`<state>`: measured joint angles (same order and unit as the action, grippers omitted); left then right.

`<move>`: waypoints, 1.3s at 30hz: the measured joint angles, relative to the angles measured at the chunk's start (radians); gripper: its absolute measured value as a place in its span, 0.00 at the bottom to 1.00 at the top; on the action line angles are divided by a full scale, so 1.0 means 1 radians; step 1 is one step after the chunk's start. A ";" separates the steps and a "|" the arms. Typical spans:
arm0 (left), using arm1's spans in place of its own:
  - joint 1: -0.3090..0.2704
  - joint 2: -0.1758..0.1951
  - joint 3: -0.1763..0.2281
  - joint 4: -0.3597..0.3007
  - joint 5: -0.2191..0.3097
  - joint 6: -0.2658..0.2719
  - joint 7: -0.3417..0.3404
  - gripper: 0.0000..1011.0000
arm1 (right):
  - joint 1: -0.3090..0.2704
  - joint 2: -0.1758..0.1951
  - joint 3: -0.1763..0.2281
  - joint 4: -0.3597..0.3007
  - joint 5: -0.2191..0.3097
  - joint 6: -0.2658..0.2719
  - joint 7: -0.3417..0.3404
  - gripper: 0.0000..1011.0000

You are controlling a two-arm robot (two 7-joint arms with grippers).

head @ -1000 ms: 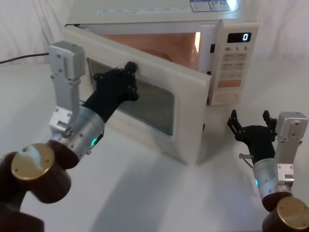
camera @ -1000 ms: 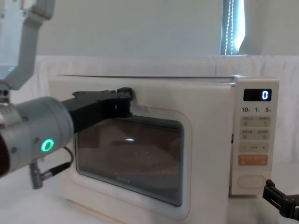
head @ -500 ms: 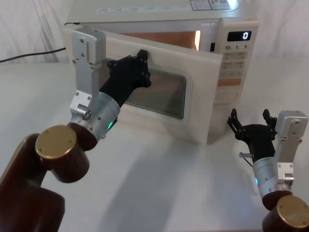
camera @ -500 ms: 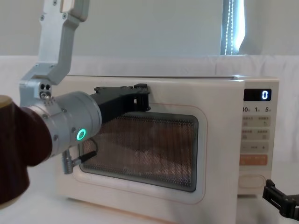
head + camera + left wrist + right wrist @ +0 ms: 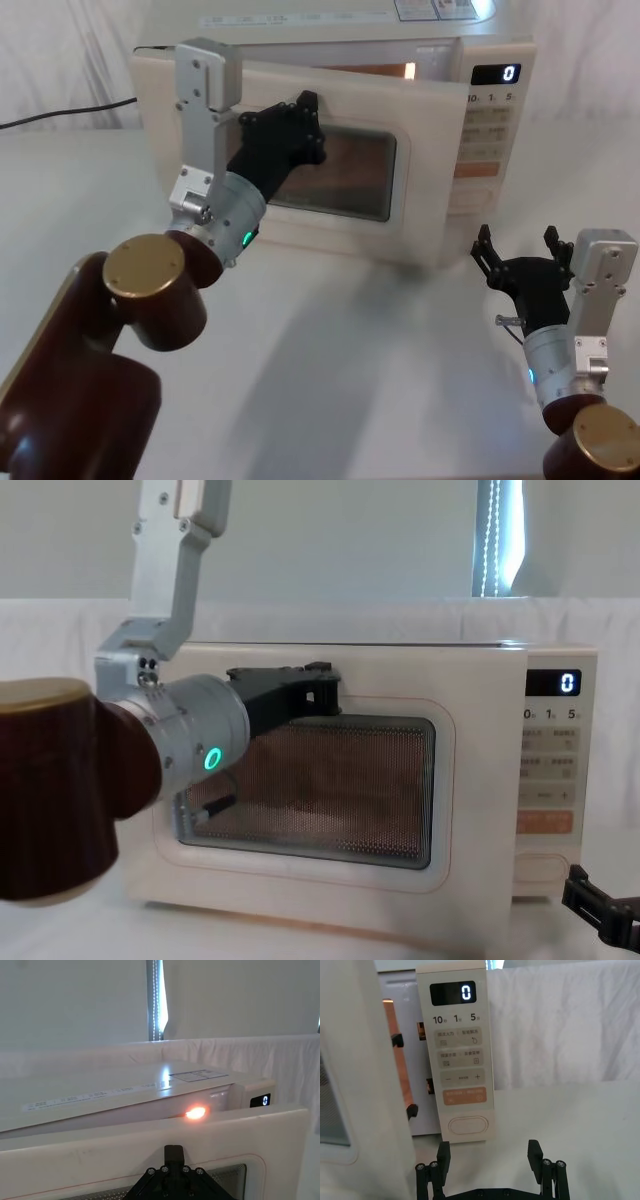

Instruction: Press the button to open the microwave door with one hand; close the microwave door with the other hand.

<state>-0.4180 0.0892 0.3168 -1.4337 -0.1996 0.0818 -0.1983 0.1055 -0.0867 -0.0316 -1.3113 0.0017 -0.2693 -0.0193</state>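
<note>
Head view: left tool pressed against the microwave door, prongs' state unclear. Door stood ajar, cavity lit. Right tool sat spread over open counter.

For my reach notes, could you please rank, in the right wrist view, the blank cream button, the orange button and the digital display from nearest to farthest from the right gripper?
From the right gripper, open and waiting before the control panel:
1. The button, lowest on the panel, just beyond the prongs.
2. The orange button, directly above it.
3. The digital display, at the panel's top, reading 0.
</note>
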 joint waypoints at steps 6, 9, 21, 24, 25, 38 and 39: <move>-0.034 -0.025 -0.001 0.059 0.006 -0.021 0.007 0.00 | 0.000 0.000 0.000 0.000 0.000 0.000 0.000 0.99; -0.049 -0.037 -0.003 0.086 0.010 -0.030 0.010 0.00 | 0.000 0.000 0.000 0.000 0.000 0.000 0.000 0.99; -0.088 -0.066 -0.005 0.160 0.025 -0.056 0.015 0.00 | 0.000 0.000 0.000 0.000 0.000 0.000 0.000 0.99; -0.111 -0.083 -0.010 0.198 0.037 -0.074 0.019 0.00 | 0.000 0.000 0.000 0.000 0.000 0.000 0.000 0.99; -0.113 -0.084 -0.011 0.200 0.039 -0.075 0.019 0.00 | 0.000 0.000 0.000 0.000 0.000 0.000 0.000 0.99; -0.125 -0.091 -0.011 0.223 0.057 -0.084 0.018 0.00 | 0.000 0.000 0.000 0.000 0.000 0.000 0.000 0.99; -0.126 -0.092 -0.011 0.225 0.059 -0.085 0.018 0.00 | 0.000 0.000 0.000 0.000 0.000 0.000 0.000 0.99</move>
<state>-0.5441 -0.0023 0.3062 -1.2083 -0.1411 -0.0032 -0.1807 0.1056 -0.0867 -0.0316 -1.3113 0.0017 -0.2693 -0.0194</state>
